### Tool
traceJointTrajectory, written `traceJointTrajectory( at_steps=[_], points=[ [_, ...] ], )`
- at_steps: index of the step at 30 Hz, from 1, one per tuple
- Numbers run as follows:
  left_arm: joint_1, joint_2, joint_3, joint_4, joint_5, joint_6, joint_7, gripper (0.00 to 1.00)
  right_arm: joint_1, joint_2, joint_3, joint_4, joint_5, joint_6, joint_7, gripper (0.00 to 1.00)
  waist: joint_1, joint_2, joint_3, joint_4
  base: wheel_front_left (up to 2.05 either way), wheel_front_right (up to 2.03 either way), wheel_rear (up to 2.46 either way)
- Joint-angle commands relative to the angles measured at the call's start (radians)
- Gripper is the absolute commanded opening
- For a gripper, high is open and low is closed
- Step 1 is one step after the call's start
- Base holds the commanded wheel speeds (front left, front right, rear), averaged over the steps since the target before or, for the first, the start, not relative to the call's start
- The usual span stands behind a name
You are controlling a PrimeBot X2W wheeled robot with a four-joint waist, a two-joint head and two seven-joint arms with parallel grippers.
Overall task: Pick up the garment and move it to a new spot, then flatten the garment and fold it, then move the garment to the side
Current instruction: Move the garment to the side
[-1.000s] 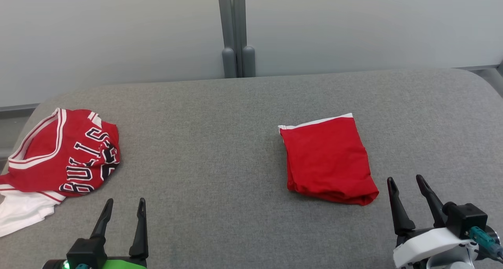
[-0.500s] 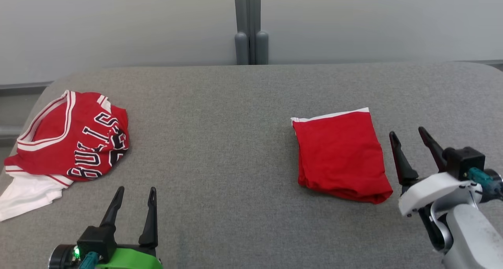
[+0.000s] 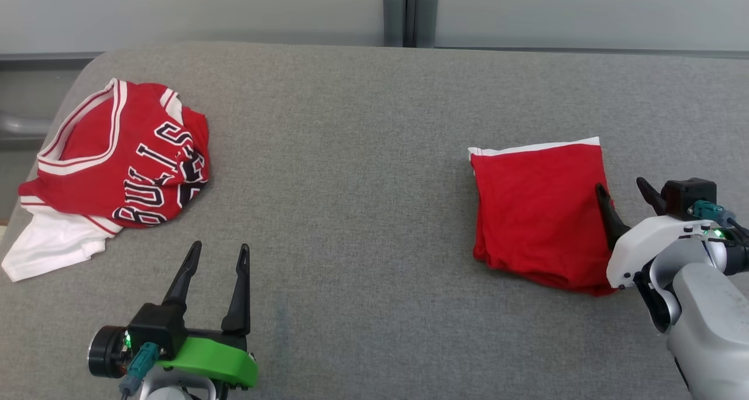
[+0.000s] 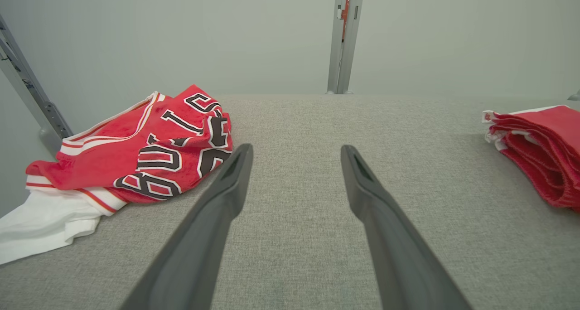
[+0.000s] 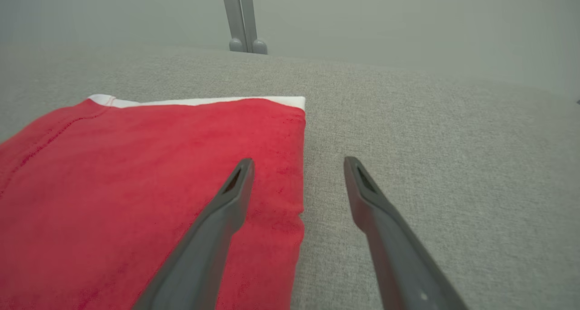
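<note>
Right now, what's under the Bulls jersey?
White cloth sticks out from under the jersey at its near edge, on the grey pad; the rest beneath is covered.

My left gripper [image 4: 297, 150] hangs spread over the grey padded surface [image 4: 294, 255], crumpled Bulls jersey [image 4: 149, 151] left, folded red garment [image 4: 541, 149] far right.

**Setting: probably a robotics test lab**

Grey fabric-covered counter [image 3: 351, 96] stands against plain pale wall panels [image 3: 205, 8] joined by a grey metal post [image 3: 411, 8]. A slotted metal upright [image 4: 27, 88] stands at the left. It looks like a staged test bay.
</note>
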Motion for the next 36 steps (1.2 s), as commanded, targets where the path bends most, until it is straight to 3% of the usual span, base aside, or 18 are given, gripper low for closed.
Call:
traceJointTrajectory(
  at_steps=[1, 9, 10, 11, 12, 23, 30, 36],
  points=[
    [-0.021, -0.003, -0.001, 0.003, -0.007, -0.002, -0.003, 1.00, -0.019, -0.001, 0.010, 0.032, 0.017, -0.001, -0.002, 1.00, 0.0000, 0.0000, 0.030, 0.025, 0.00, 0.00, 0.00],
    [-0.042, -0.006, 0.000, 0.007, -0.007, -0.002, -0.003, 1.00, -0.046, 0.028, 0.061, 0.193, 0.067, -0.001, 0.002, 1.00, 0.0000, 0.0000, 0.053, 0.037, 0.00, 0.00, 0.00],
    [-0.043, -0.006, 0.003, 0.007, -0.007, -0.002, -0.003, 1.00, -0.044, 0.035, 0.071, 0.210, 0.079, -0.001, 0.011, 0.94, 0.0000, 0.0000, 0.055, 0.036, 0.00, 0.00, 0.00],
    [-0.043, -0.007, 0.004, 0.007, -0.006, -0.002, -0.003, 1.00, -0.042, 0.044, 0.083, 0.220, 0.090, -0.001, 0.018, 0.36, 0.0000, 0.0000, 0.056, 0.034, 0.00, 0.00, 0.00],
    [-0.043, -0.007, 0.005, 0.008, -0.005, -0.002, -0.003, 1.00, -0.044, 0.048, 0.091, 0.224, 0.103, -0.001, 0.016, 0.00, 0.0000, 0.0000, 0.057, 0.032, 0.00, 0.00, 0.00],
    [-0.076, -0.013, -0.004, -0.010, -0.005, -0.002, -0.003, 1.00, -0.172, -0.031, 0.204, 0.233, 0.145, -0.003, 0.020, 0.00, 0.0000, 0.0000, 0.115, -0.005, 0.00, 0.00, 0.00],
    [-0.140, -0.014, -0.025, -0.052, 0.006, -0.002, -0.003, 1.00, -0.336, -0.133, 0.258, 0.202, 0.153, -0.002, 0.049, 0.00, 0.0000, 0.0000, 0.284, -0.074, 0.00, 0.00, 0.00],
    [-0.229, -0.003, -0.048, -0.085, 0.024, -0.002, -0.003, 1.00, -0.456, -0.265, 0.287, 0.178, 0.156, -0.002, 0.056, 0.00, 0.0000, 0.0000, 0.432, -0.129, 0.00, 0.00, 0.00]
  ],
)
